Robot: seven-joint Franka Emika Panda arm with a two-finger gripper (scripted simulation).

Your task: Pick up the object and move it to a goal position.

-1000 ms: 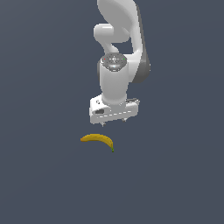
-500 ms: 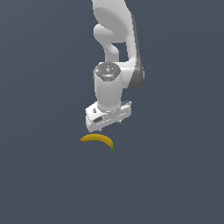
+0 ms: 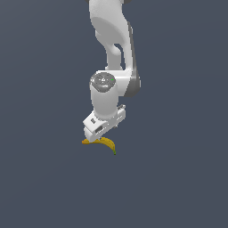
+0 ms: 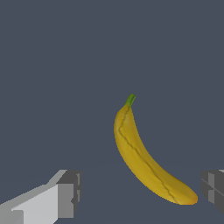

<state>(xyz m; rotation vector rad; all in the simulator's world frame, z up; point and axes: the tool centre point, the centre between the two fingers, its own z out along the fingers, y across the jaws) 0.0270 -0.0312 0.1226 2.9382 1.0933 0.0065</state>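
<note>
While my white end effector (image 3: 100, 133) hovers just above the small curved yellow banana with a green stem tip (image 4: 146, 159), its grey fingertips (image 4: 70, 192) stand wide apart, empty. The banana lies flat on the dark table (image 3: 178, 178), its blunt end between them, so a descent could straddle it.
</note>
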